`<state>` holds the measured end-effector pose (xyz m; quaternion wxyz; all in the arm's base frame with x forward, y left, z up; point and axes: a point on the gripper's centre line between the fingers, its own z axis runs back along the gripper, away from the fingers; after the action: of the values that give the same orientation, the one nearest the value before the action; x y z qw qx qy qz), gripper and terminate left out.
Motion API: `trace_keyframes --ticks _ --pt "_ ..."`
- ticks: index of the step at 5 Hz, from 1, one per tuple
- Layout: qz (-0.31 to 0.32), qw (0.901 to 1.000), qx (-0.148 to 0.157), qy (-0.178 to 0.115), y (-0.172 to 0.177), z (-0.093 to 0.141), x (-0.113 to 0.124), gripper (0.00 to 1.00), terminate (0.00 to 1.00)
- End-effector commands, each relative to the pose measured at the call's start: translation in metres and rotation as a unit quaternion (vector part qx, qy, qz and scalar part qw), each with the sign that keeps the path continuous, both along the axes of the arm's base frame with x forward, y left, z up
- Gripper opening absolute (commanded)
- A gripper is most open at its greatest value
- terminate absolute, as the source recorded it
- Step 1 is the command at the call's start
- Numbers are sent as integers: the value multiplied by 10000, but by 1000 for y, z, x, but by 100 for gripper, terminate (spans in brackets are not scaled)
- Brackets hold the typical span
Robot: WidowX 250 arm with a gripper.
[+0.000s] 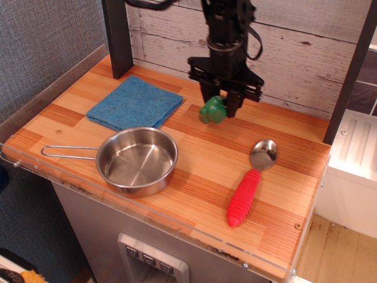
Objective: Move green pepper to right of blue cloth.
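Note:
The green pepper (212, 110) is held between the fingers of my black gripper (218, 106), a little above the wooden counter and to the right of the blue cloth (135, 103). The cloth lies flat at the back left of the counter. The gripper is shut on the pepper, with the arm rising behind it against the plank wall.
A steel pan (136, 161) with a wire handle stands at the front left. A spoon with a red handle (245, 196) lies at the front right. A dark post (117, 36) stands at the back left, another at the right edge (350, 73).

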<state>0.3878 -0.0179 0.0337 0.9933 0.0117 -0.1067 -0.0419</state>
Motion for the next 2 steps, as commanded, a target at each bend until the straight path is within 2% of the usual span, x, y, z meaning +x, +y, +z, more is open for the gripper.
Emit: trace_keyframes --ticks 1,2 --pt "-68 9996 54 -250 0 11 10 100 0" --pt "-119 9997 -88 -210 -1 22 2 100 0"
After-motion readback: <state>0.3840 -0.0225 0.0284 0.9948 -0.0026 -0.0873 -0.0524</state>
